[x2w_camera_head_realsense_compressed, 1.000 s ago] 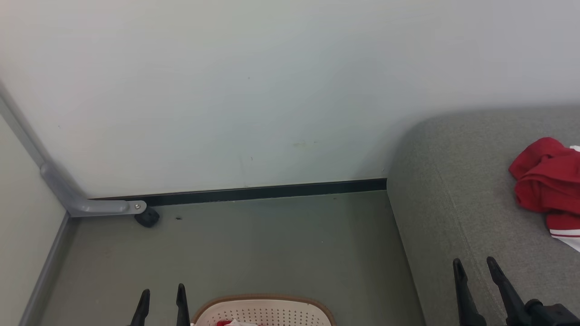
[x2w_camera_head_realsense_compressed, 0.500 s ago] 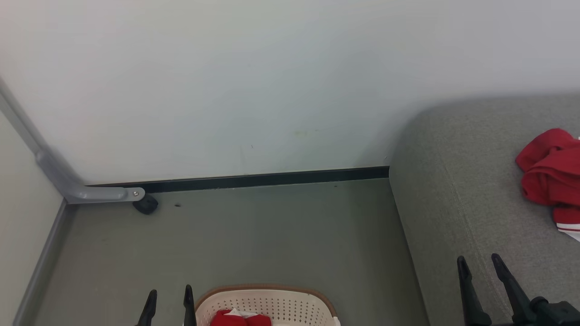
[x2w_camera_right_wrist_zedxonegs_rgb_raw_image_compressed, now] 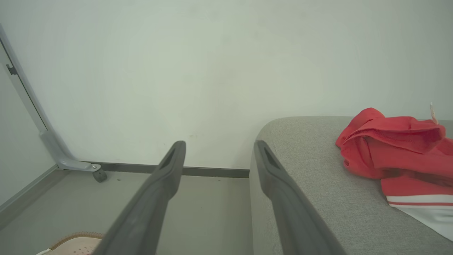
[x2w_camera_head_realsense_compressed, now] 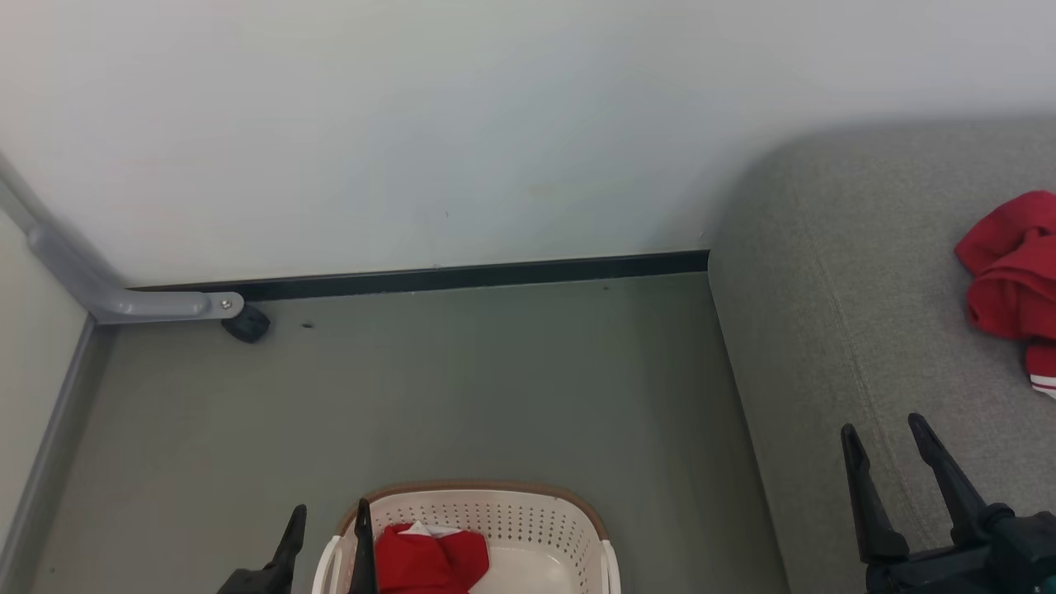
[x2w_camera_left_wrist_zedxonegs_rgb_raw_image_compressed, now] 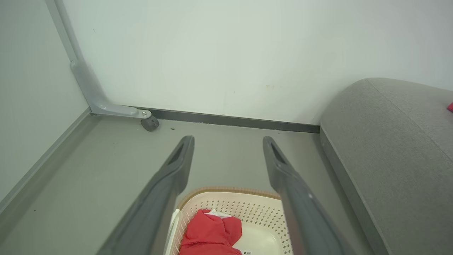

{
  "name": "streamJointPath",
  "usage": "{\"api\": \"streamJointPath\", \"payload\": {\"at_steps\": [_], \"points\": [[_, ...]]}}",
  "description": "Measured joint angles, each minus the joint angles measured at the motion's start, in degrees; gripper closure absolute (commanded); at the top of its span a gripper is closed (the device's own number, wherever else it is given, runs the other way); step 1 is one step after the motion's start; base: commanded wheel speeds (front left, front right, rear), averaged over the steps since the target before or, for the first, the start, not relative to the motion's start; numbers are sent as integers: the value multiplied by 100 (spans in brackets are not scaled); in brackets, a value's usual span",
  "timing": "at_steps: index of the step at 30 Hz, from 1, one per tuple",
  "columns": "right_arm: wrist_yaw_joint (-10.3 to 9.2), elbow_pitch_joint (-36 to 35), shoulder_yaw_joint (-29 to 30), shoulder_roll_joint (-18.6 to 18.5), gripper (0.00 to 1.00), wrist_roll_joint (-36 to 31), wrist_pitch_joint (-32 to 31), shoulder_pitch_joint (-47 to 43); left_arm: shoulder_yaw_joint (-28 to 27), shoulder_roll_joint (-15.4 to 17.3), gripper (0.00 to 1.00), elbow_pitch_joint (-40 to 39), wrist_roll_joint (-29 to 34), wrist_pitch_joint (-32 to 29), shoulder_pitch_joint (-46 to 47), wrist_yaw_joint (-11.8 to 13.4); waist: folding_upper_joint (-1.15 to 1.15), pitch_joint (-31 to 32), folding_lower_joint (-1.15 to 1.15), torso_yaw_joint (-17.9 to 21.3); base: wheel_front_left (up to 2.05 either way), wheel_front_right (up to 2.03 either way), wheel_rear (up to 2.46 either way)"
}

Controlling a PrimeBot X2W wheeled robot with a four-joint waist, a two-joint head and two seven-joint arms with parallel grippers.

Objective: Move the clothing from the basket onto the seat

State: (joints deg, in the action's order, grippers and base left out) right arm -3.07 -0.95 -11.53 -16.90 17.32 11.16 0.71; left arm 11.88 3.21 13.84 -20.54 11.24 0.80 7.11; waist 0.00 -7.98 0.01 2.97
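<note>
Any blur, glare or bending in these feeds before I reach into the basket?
Head view: even light, no glare; the seat soft at its far edge, the basket holes crisp. Left wrist view: wide angle stretches the left gripper, soft near the lens; the red garment inside sharp. Right wrist view: the right gripper soft likewise; the red jersey crisp.

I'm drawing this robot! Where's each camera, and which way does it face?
Head: up top, facing down at basket and seat; left gripper, right gripper show.
Left wrist: on that arm, facing wall and basket's red garment; own fingers show.
Right wrist: on that arm, facing wall and seat's red clothing; own fingers show.
Both wrist views share the caster.
</note>
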Motion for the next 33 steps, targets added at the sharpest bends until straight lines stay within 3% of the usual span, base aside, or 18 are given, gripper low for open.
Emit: {"api": "streamJointPath", "payload": {"at_steps": [12,23,33], "points": [[-1,-633,136,-187,0,-37,-111,410,569,-21,0,891,92,-339,816,0,0,-724,0,149,0,0,0],[-2,-1181,224,-203,0,-66,-210,1076,1440,-44,0,1965,102,-903,1814,0,0,-1585,1,375,0,0,0],[-46,-1604,316,-231,0,-174,-256,1562,1597,-59,0,2927,377,-1414,2706,0,1,-2420,0,631,0,0,0]]}}
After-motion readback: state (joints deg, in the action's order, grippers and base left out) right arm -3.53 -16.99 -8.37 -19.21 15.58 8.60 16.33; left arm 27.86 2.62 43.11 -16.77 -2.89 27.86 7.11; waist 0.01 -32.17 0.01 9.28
